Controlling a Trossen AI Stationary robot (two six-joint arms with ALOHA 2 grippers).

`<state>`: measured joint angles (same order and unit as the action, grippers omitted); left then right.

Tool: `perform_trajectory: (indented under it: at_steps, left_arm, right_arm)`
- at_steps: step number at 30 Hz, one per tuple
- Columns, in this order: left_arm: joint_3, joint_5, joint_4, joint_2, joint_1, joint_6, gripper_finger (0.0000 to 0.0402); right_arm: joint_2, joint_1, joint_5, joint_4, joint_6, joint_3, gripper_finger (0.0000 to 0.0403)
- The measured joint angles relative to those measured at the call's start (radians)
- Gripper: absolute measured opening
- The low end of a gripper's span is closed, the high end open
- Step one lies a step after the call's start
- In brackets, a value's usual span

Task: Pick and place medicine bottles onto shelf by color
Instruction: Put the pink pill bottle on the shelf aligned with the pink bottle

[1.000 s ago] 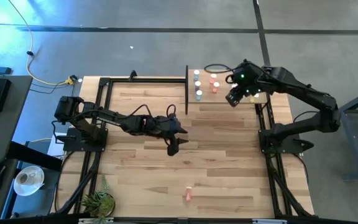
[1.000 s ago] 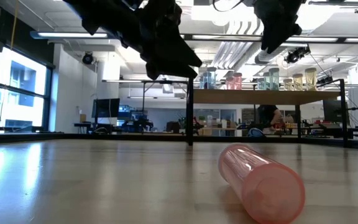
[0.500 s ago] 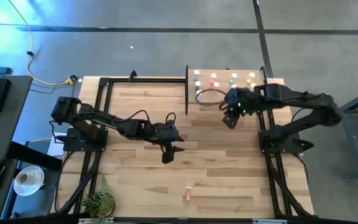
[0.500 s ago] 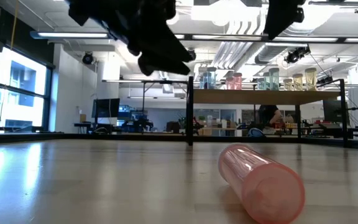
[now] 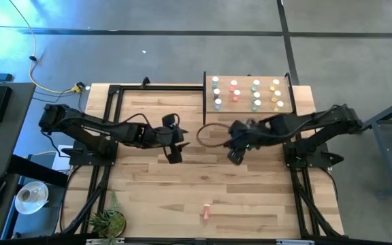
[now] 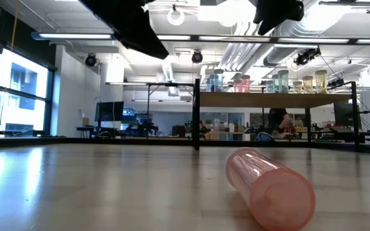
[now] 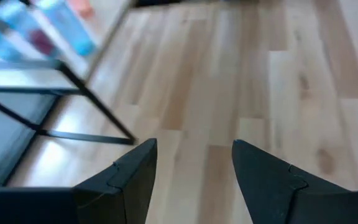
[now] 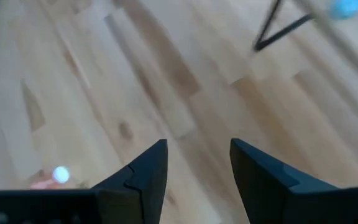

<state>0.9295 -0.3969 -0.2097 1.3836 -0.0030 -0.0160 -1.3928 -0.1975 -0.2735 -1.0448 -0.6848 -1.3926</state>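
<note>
**Both grippers empty, one pink bottle down near the front edge**

I see the left gripper (image 5: 173,156) over mid-table, fingers spread, nothing between them. Right gripper (image 5: 235,156) sits just right of it, near table centre, fingers also spread and empty. Shelf (image 5: 286,90) stands at the table's back right corner with the medicine bottles (image 5: 246,94) upright on it in colour columns: blue, pink, green, yellow. One pink bottle (image 6: 270,187) lies on its side on the table (image 5: 250,197) near the front edge, well apart from both grippers
</note>
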Motion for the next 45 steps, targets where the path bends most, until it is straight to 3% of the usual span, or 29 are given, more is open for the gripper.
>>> perform_trajectory:
  at_steps: [11, 16, 30, 36, 45]
  left_arm:
    - [0.000, -0.061, -0.075, -0.095, 0.085, 0.108, 0.0200]
    - [0.000, -0.061, -0.116, -0.134, 0.131, 0.124, 0.0200]
    - [0.000, -0.060, -0.255, -0.242, 0.146, 0.113, 0.0200]
    - [0.000, -0.059, -0.273, -0.266, 0.147, 0.106, 0.0200]
    - [0.000, -0.049, -0.273, -0.266, 0.146, 0.106, 0.0200]
  right_arm:
    - [-0.177, -0.069, 0.135, 0.073, -0.245, 0.000, 0.0165]
    - [-0.229, -0.111, 0.221, 0.212, -0.381, 0.000, 0.0165]
    - [-0.325, -0.237, 0.229, 0.612, -0.571, -0.006, 0.0165]
    - [-0.424, -0.289, 0.184, 0.537, -0.597, -0.191, 0.0165]
    - [-0.637, -0.313, 0.117, 0.048, -0.731, -0.531, 0.0165]
